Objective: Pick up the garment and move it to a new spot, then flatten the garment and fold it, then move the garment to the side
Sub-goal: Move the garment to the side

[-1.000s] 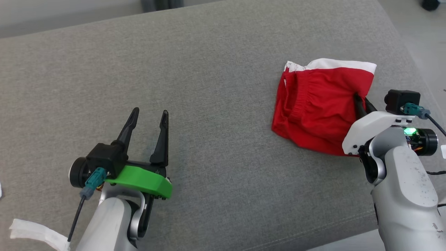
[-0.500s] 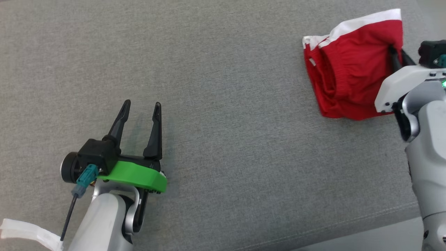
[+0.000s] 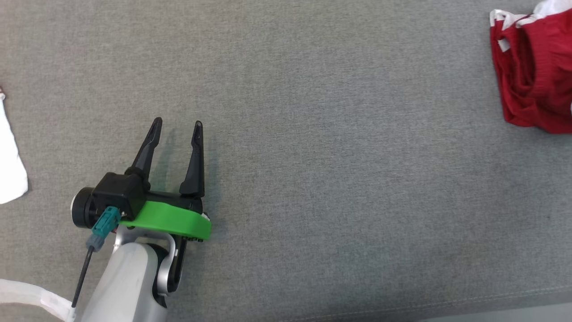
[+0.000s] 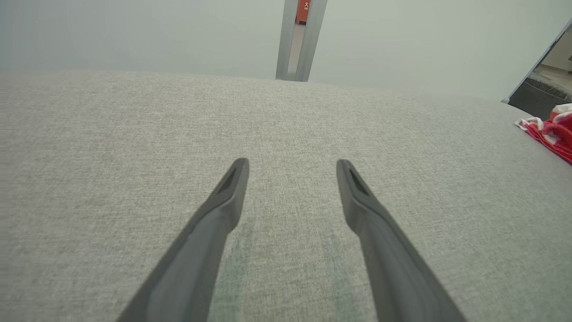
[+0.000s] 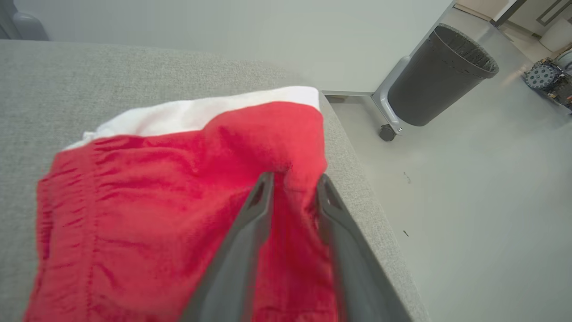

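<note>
1. Grey woven fabric is seen all over the wide surface (image 3: 339, 147) on which everything lies.
2. At the far left edge of the head view, a white cloth (image 3: 10, 156) is laid on this surface and is partly cut off by the frame.
3. To the right of it, in the lower left, the left gripper (image 3: 177, 123) is held low over the surface. Its two dark fingers are spread wide apart, and bare grey fabric is seen between them, as is also shown in the left wrist view.
4. Far to the right, at the upper right edge of the head view, the garment (image 3: 534, 76) is found. It is red with a white band, it is folded into a compact bundle, and it lies near the right border of the surface, well apart from the left gripper.
5. In the right wrist view, the right gripper (image 5: 295, 178) is placed on the right part of the garment. Its fingers are a little apart, with a ridge of red cloth between them; whether the cloth is pinched cannot be told.
6. Further right, past the border of the surface, a dark bin (image 5: 440, 76) is seen standing upright on the pale floor (image 5: 469, 201).
</note>
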Robot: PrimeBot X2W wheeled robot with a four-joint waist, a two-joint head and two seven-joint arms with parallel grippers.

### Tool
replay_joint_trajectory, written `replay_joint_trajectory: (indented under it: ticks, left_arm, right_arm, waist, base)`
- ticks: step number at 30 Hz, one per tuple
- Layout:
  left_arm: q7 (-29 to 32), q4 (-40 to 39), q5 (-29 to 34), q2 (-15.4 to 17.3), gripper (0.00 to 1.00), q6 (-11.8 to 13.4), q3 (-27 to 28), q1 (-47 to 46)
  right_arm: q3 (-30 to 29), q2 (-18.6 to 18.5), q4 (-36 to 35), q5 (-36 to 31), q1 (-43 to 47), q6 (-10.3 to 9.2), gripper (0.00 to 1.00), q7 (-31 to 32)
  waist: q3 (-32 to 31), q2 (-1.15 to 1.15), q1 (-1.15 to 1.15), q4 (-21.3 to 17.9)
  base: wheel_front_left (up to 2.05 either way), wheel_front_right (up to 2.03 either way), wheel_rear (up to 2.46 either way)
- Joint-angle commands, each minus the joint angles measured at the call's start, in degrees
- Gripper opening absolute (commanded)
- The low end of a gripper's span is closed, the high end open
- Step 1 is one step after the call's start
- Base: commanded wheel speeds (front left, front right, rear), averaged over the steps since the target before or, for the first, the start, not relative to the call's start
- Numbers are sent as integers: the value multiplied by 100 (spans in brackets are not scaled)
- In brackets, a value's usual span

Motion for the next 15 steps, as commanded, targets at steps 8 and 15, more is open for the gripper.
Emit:
replay_joint_trajectory:
  ticks: [8,15]
  left_arm:
    - [-73,86,-64,-11,100,50,-25,-95]
    - [-166,284,-232,-50,100,48,85,-10]
  right_arm:
    - [1,303,200,-272,-281,-10,100,-764]
    - [835,489,-12,66,-103,-10,100,-1022]
  waist:
    - [-229,0,0,27]
    - [-841,0,0,101]
  base:
    - [0,0,0]
    - [0,0,0]
